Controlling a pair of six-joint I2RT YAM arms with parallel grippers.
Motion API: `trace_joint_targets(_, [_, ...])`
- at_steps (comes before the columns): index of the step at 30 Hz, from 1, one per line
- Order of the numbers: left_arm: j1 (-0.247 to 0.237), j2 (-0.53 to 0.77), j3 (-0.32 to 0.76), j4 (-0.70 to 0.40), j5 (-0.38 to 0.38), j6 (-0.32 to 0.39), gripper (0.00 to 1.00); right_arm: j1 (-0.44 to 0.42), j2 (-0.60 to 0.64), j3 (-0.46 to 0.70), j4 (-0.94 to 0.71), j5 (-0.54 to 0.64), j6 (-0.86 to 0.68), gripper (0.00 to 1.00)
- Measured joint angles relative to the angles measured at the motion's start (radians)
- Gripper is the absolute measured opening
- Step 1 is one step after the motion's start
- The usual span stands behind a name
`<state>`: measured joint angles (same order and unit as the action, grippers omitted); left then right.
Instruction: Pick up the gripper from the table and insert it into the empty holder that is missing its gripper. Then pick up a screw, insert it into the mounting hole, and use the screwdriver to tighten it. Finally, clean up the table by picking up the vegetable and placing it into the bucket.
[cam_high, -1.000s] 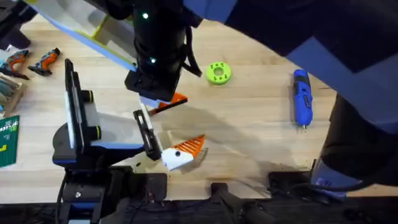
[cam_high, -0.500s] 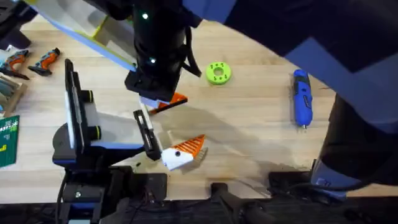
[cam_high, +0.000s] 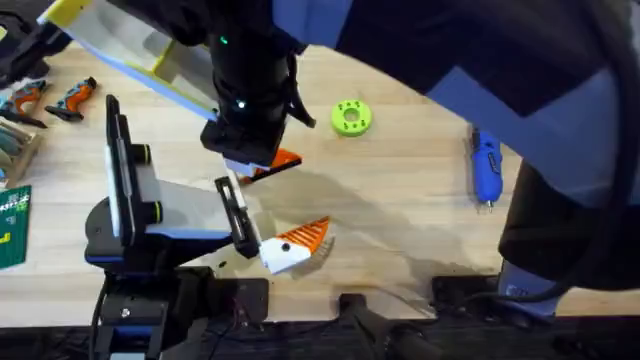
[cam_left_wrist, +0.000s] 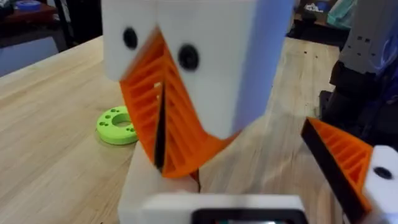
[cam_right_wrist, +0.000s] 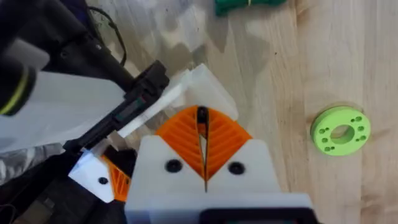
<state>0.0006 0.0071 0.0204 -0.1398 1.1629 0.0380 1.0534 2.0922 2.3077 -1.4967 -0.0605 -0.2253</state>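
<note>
We are looking down on a wooden table (cam_high: 420, 220) w/ two arms meeting left of centre. The right gripper (cam_high: 256, 162) is reaching across and hovering just above the left gripper (cam_high: 292, 246). In the right wrist view its orange pads (cam_right_wrist: 180, 134) are pressing together, w/ just a thin dark strip btwn them. We are guessing that strip is the black face of the gripper, but we can't confirm it. In the left wrist view the left gripper's jaws are standing apart: one orange-padded finger (cam_left_wrist: 342, 162) on each side, the far one already in its holder and mostly hidden behind the right gripper. The holder is sitting directly under the right gripper's pads, nearly touching.

We are judging the insertion as the risky step. If the part is tilting, it may jam on the holder's edge or slip out of the pinch. Pushing down off-centre could nudge the left arm.

The screwdriver (cam_high: 485, 165) is lying well apart on the right, and a lime disc (cam_high: 350, 117) is sitting nearby. The vegetable (cam_right_wrist: 249, 5) is lying on the table, beyond both grippers.
</note>
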Motion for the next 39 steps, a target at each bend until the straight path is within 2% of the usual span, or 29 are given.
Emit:
trace_joint_targets(5, [0.000,0.000,0.000,0.000,0.000,0.000,0.985,0.000,0.000,0.000,0.000,0.000,0.000,0.015])
trace_joint_targets(6, [0.000,0.000,0.000,0.000,0.000,0.000,0.986,0.000,0.000,0.000,-0.001,0.000,0.002,0.109])
trace_joint_targets(10, [0.000,0.000,0.000,0.000,0.000,0.000,0.986,0.000,0.000,0.000,-0.006,0.010,-0.004,0.689])
trace_joint_targets(11, [0.000,0.000,0.000,0.000,0.000,0.000,0.985,-0.004,0.000,0.001,-0.008,0.016,-0.008,0.781])
trace_joint_targets(12, [0.000,0.000,0.000,0.000,0.000,0.000,0.986,-0.009,0.000,0.001,-0.008,0.016,-0.008,0.809])
trace_joint_targets(24, [0.000,0.000,0.000,0.000,0.000,0.007,0.986,-0.052,-0.049,0.001,0.009,0.014,-0.008,0.819])
trace_joint_targets(33, [0.000,0.000,0.000,0.000,0.000,0.007,0.986,-0.243,-0.184,0.001,0.005,0.014,0.036,0.822])
trace_joint_targets(39, [0.000,0.000,0.000,0.000,0.000,0.007,0.986,-0.326,-0.223,-0.030,0.009,0.014,0.051,0.822])
